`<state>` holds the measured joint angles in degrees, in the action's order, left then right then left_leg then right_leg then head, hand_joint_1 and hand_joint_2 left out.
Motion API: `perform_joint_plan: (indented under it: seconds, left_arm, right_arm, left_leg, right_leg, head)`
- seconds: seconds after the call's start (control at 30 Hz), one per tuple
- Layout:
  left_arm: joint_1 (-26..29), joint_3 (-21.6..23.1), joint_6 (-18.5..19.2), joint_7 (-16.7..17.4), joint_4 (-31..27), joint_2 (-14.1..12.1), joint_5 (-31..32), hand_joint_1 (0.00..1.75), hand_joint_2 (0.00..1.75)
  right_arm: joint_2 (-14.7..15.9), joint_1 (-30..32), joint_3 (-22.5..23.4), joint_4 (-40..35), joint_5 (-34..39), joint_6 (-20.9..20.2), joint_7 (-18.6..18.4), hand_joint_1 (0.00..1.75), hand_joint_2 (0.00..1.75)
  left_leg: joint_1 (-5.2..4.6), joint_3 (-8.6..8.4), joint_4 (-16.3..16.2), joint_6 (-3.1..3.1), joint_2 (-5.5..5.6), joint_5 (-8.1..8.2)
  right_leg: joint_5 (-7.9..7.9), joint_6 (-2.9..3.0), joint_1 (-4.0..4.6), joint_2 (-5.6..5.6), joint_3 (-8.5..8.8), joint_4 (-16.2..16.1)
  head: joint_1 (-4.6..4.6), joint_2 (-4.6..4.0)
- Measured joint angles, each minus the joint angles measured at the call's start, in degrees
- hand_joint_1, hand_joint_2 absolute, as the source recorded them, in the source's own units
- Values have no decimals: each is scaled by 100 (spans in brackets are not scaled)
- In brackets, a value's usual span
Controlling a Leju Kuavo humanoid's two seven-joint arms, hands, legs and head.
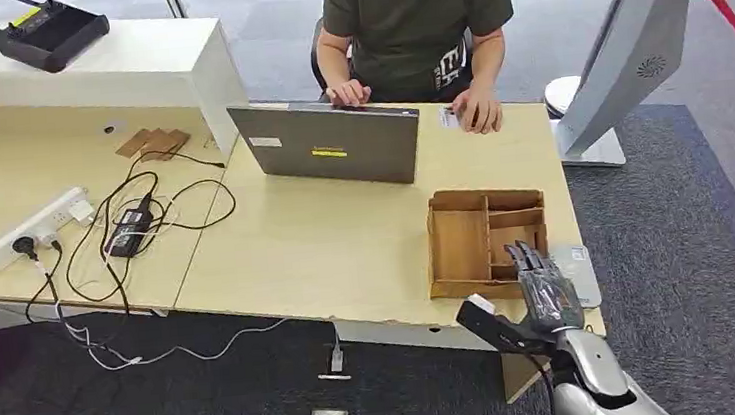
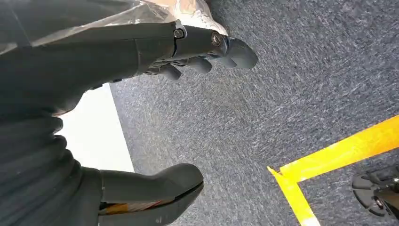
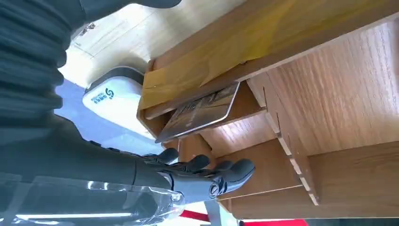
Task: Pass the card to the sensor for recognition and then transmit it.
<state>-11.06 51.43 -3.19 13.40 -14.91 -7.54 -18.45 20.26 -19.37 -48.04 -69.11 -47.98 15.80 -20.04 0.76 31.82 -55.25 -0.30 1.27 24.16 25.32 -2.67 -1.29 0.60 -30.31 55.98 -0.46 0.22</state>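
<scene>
One card (image 3: 200,113) leans in the wooden organizer's (image 1: 459,245) small compartment, long axis along the divider. The right hand (image 1: 542,277), fingers straight, together, holding nothing, hovers nearest; card at twelve o'clock.

Left hand (image 2: 141,117) empty with fingers apart, above grey carpet (image 2: 263,108), yellow floor tape (image 2: 339,153)
</scene>
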Motion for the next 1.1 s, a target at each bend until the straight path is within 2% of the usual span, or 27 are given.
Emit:
perform_joint_plan:
  seconds: [0.67,0.7,0.73,0.77,0.9,1.0,1.03,1.1]
  left_arm:
    - [20,0,-33,-42,0,-2,-79,0,175]
    - [22,0,-35,-50,0,-2,-79,0,175]
    - [24,0,-35,-55,0,-2,-79,0,175]
    - [25,0,-35,-55,0,-2,-79,0,175]
    - [27,0,-35,-57,0,-2,-79,0,175]
    - [27,0,-35,-57,0,-2,-79,0,175]
    - [27,0,-35,-57,0,-2,-79,0,175]
    - [27,0,-35,-57,0,-2,-77,0,175]
  right_arm:
    - [-77,8,-22,-31,-384,168,44,3,175]
    - [-83,9,-22,-31,-415,186,44,120,175]
    - [-85,9,-20,-31,-433,207,42,120,175]
    - [-92,9,-15,-31,-452,219,42,161,175]
    - [-111,10,15,-31,-487,227,39,168,175]
    - [-114,10,28,-28,-490,221,39,162,175]
    - [-116,11,33,-28,-490,219,40,168,175]
    - [-122,11,44,-24,-507,216,24,162,175]
  left_leg:
    - [0,-1,0,0,0,0]
    - [0,-1,0,0,0,0]
    - [0,-1,0,0,0,0]
    - [0,-1,0,0,0,0]
    - [0,-1,0,0,0,0]
    - [0,0,0,0,0,0]
    - [0,-1,0,0,0,0]
    - [0,-1,0,0,0,0]
  right_leg:
    - [0,0,0,0,0,0]
    - [0,0,0,0,0,0]
    - [0,0,0,0,0,0]
    - [0,0,0,0,0,0]
    - [0,0,0,0,0,0]
    - [0,0,0,0,0,0]
    - [0,0,0,0,0,0]
    - [0,0,0,0,-1,0]
  head:
    - [0,0]
    - [-2,0]
    - [0,0]
    - [0,0]
    - [-2,0]
    - [0,0]
    - [-2,0]
    - [0,0]
